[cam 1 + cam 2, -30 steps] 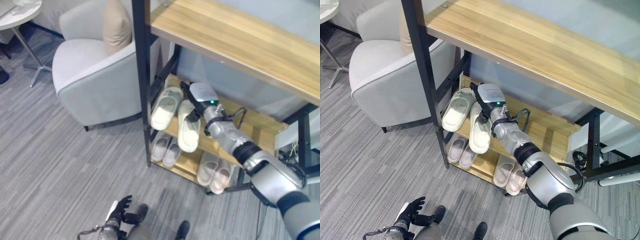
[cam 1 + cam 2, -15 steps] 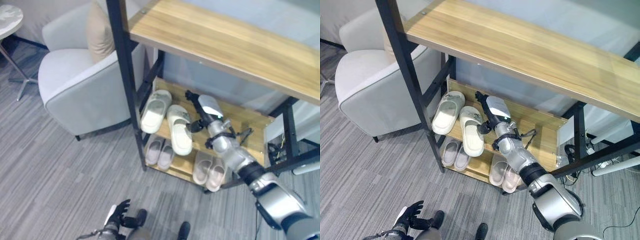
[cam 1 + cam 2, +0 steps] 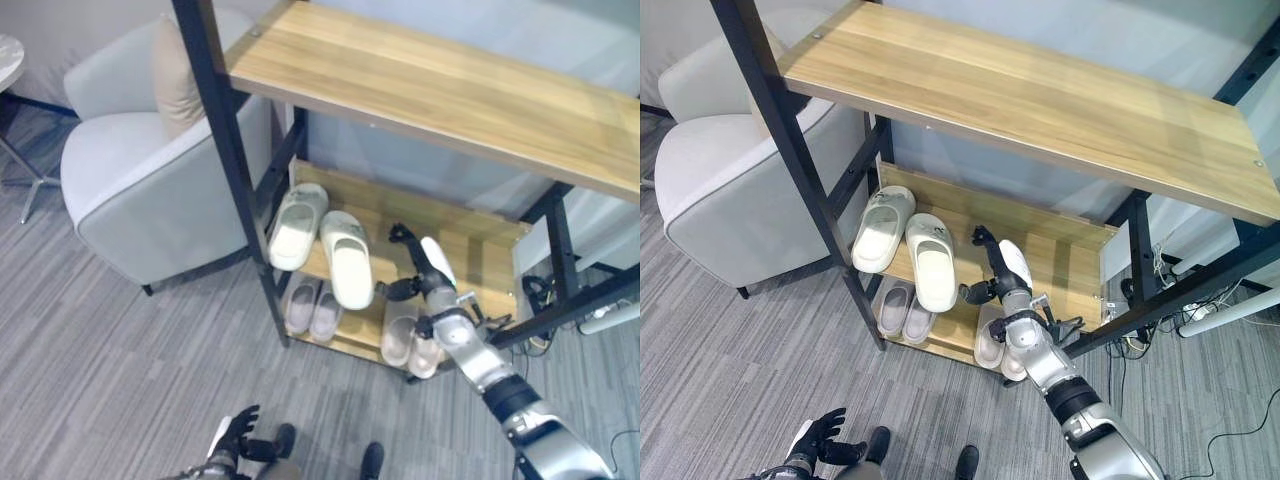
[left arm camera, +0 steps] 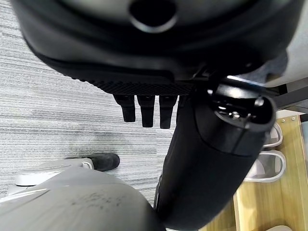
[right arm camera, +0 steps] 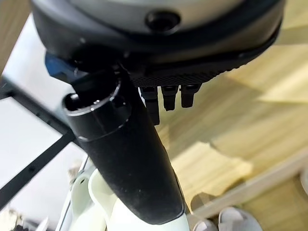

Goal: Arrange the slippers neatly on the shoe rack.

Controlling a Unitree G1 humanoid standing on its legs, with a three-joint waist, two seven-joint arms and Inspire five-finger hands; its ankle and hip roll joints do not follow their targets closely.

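A: Two cream slippers [image 3: 320, 240] lie on the middle shelf [image 3: 470, 245] of the shoe rack [image 3: 1040, 110], centre-left of the frame, toes toward the rack's back. The left one is angled, so the heels splay apart. We see the right one's heel hanging just past the shelf's front edge.

B: Right of them we see a bare stretch of shelf running to the side panel. The right hand [image 3: 998, 275] hovers just beside the right slipper, fingers loosely spread, holding nothing.

A: Below, two more pairs [image 3: 360, 325] sit on the bottom shelf. The black upright [image 3: 235, 170] stands just left of the slippers, the grey armchair [image 3: 140, 190] close beside it.

B: The left hand [image 3: 235, 440] hangs low at the bottom edge above the carpet [image 3: 90, 370], fingers relaxed. We can read no writing anywhere.
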